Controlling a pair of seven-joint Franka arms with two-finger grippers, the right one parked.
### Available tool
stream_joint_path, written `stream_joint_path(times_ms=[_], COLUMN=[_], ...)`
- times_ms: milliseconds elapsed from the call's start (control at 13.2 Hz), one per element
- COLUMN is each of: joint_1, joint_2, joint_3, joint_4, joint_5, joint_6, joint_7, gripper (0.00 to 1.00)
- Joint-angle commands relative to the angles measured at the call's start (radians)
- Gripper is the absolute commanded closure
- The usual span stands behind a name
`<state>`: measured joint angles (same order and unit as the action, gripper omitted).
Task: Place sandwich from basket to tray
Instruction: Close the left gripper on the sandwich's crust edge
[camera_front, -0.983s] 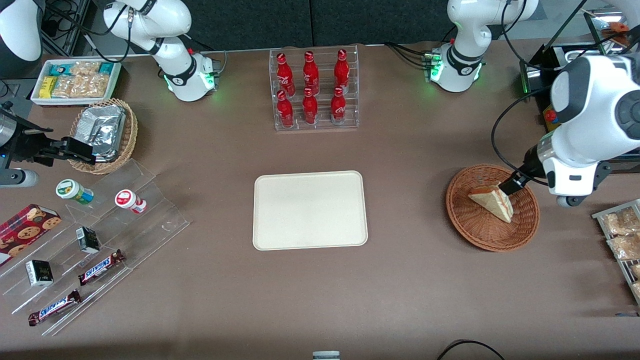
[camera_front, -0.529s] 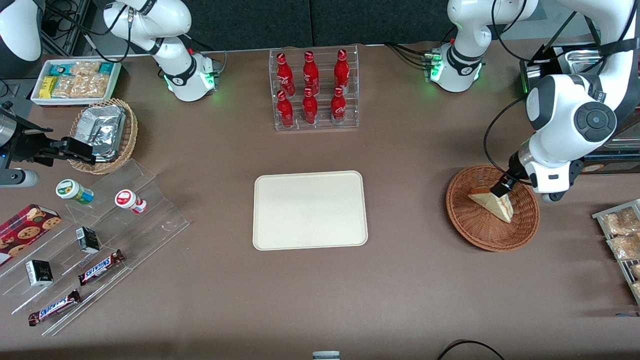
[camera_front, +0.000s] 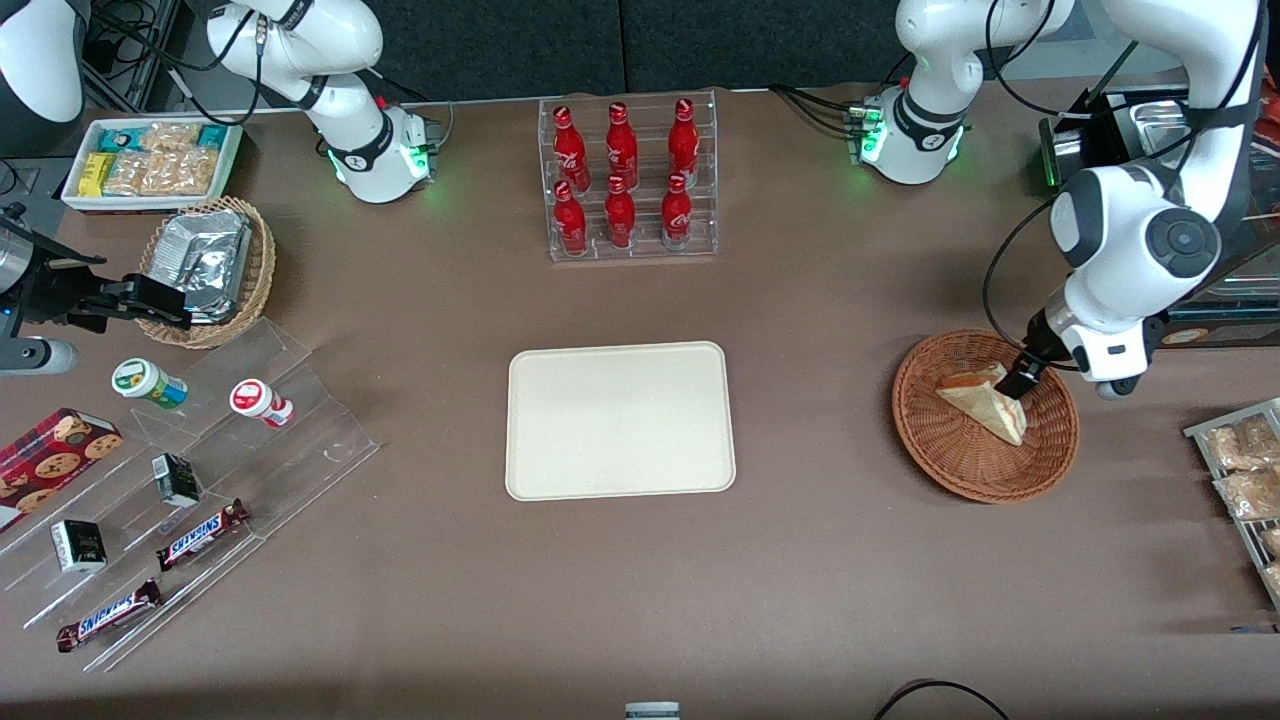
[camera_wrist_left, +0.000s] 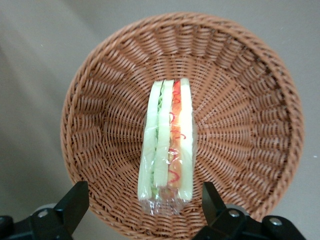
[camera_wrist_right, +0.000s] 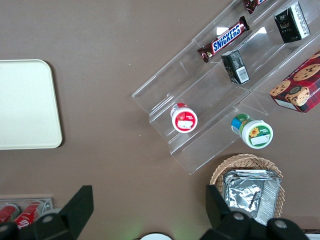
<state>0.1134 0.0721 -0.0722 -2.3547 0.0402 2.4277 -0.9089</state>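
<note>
1. The jaws (camera_wrist_left: 145, 210) of the left arm are spread wide and grasp nothing; they hang just above the sandwich (camera_wrist_left: 167, 145), one finger (camera_wrist_left: 72, 205) on each side of it, neither touching it.

2. The sandwich lies in the basket (camera_wrist_left: 240, 125), near its middle, on its side so that the layered cut edge faces up toward the wrist camera.

3. Its long axis runs straight out from the gap between the jaws, crossways to their closing line. The broad wrapped end sits between the fingers; the other end points away toward the basket's centre. In the front view the wedge (camera_front: 985, 405) tapers to a tip nearest that camera.

4. Risk: the bread slices look soft and the wrap glossy. A hard squeeze across the layers could crush the filling; a light one could let the wrap slip through on the lift.

5. Risk: the fingers close near one end, not the middle. In my judgement the free end could sag or swing once lifted and drag on the wicker wall.

6. Risk: coming down further, a fingertip could snag the weave or push the basket along the tabletop (camera_front: 820, 420) instead of seating around the bread.

7. The tray (camera_front: 620, 420) lies well apart from the jaws, toward the parked arm's end, so a weak hold has a long carry in which to fail.
</note>
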Motion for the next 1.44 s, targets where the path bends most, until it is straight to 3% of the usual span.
stream_joint_path(times_ms=[0,454,529,605,681,908,1134,1361], joint_1=[0.000,-0.001,-0.001,0.000,0.000,-0.003,-0.027,-0.118], joint_2=[0.011,0.103,0.104,0.101,0.097,0.063,0.023,-0.008], joint_3=[-0.006,-0.006,-0.006,-0.006,-0.006,-0.009,-0.021,-0.026], joint_4=[-0.024,-0.048,-0.046,-0.043,-0.038,-0.011,0.113,0.286], joint_5=[0.015,0.015,0.015,0.013,0.013,0.013,0.013,0.032], joint_6=[0.045,0.191,0.197,0.195,0.194,0.133,-0.114,-0.402], joint_7=[-0.036,-0.062,-0.062,-0.067,-0.080,-0.107,-0.131,-0.128], gripper=[0.00,0.01,0.13,0.39,0.57,0.98,1.00,0.98])
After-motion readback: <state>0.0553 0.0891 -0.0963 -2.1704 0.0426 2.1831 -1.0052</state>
